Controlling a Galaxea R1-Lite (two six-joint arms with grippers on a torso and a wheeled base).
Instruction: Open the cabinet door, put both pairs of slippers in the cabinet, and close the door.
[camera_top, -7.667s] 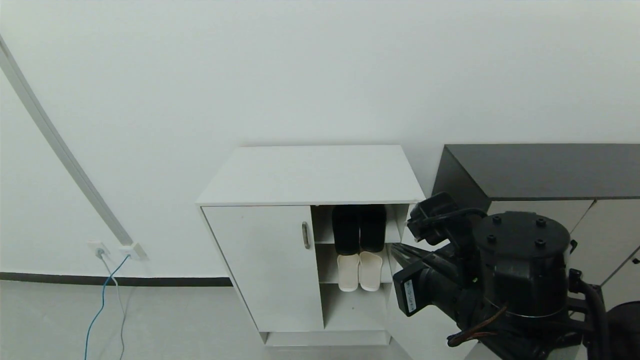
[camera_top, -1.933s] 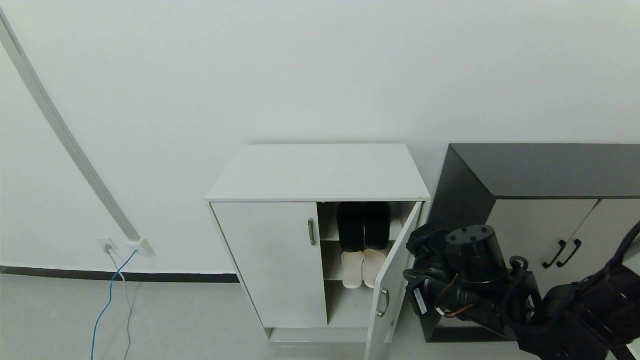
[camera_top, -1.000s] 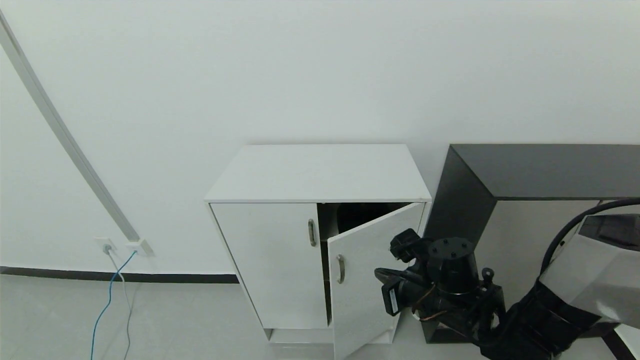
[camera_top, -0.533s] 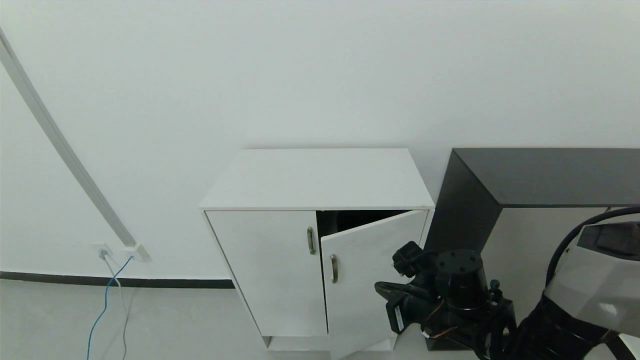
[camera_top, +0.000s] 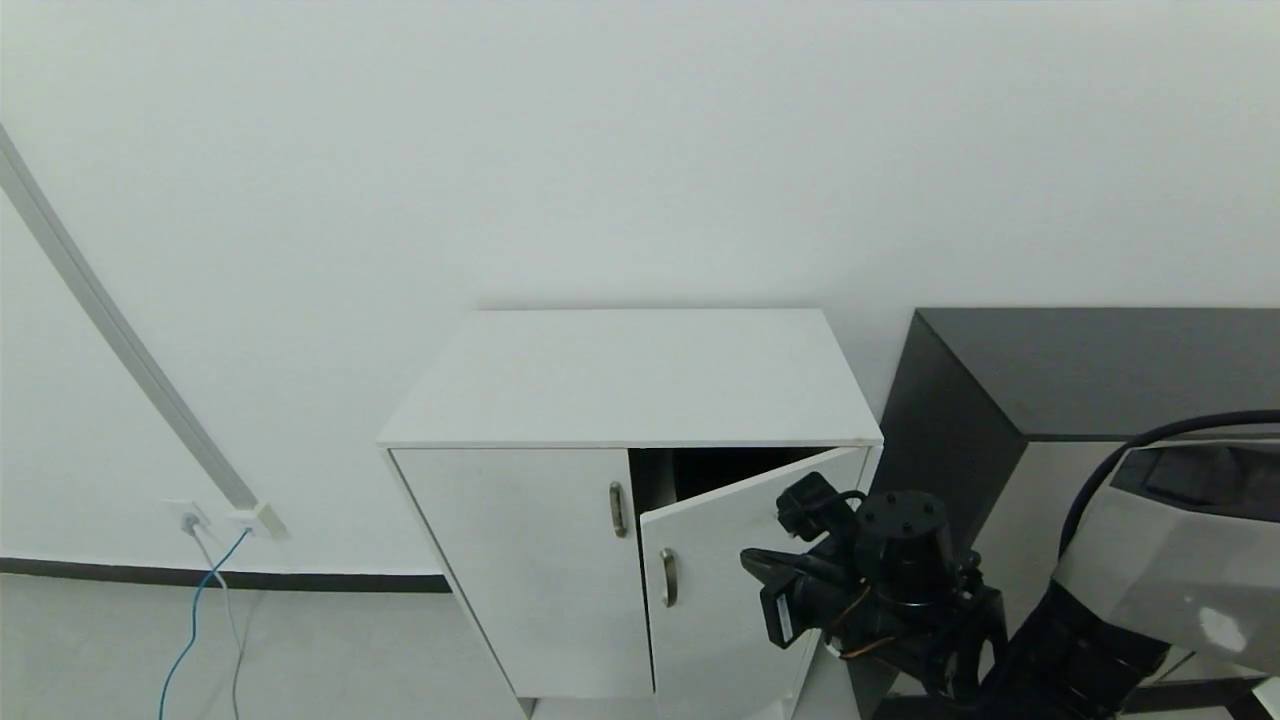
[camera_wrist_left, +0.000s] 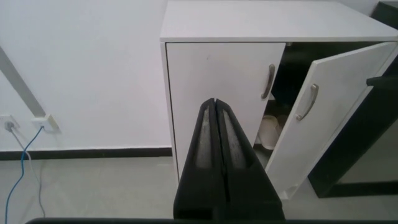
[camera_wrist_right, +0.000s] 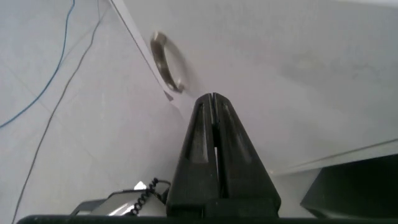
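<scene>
Skidding off door (camera_top: 705, 520) would leave it ajar: right gripper (camera_wrist_right: 213, 98), jaws pressed together, presents a narrow tip; left gripper (camera_wrist_left: 215, 101) likewise closed.

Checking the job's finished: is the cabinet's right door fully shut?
No, ajar. The right door angles out from the cabinet, with a dark gap above its top edge.

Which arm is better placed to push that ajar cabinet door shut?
Probably the right. The right end effector, shut, sits close to the ajar right door beside its handle. The left end effector hangs back from the cabinet, facing the closed left door.
</scene>
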